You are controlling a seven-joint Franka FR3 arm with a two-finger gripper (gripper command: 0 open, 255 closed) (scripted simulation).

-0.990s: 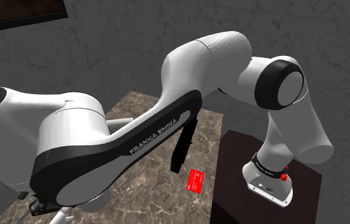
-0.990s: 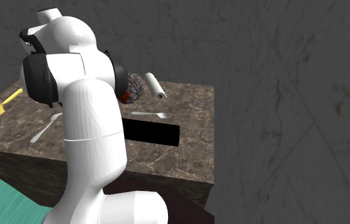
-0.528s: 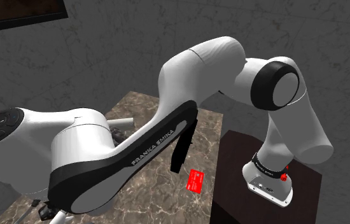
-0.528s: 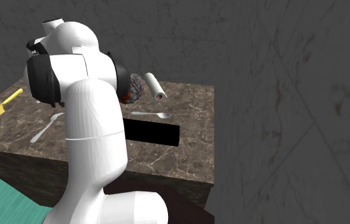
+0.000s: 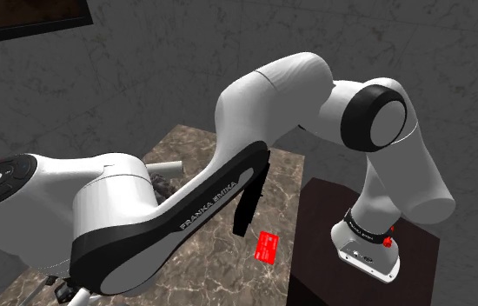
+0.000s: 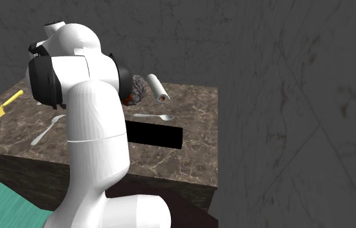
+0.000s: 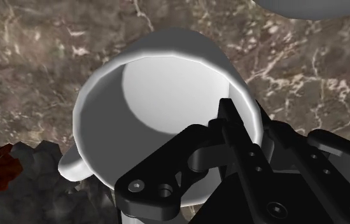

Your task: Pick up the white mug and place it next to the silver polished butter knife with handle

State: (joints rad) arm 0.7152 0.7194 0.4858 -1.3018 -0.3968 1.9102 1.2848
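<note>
The gripper (image 7: 249, 118) pinches the wall of the white mug (image 7: 167, 95). One black finger (image 7: 231, 118) reaches down inside the cup and the other sits outside it, so the jaws look nearly closed, with only the thin rim between them. The mug stands upright on the brown marbled table (image 7: 40, 63), its mouth opening straight up at the hand. Its handle (image 7: 72, 167) sticks out on the side away from the jaws, toward a dark rocky lump (image 7: 34, 172) with an orange patch that it almost touches.

The grip is therefore off-centre, on the wall farthest from the lump, so the cup will probably tend to tip toward its handle as it rises.

In the second exterior view a slim silvery utensil (image 6: 154, 116) lies near the lump (image 6: 136, 89), on its camera side. Another silvery utensil (image 6: 46, 131) lies well apart from the lump, past the arm. Which one the task means cannot be told.
</note>
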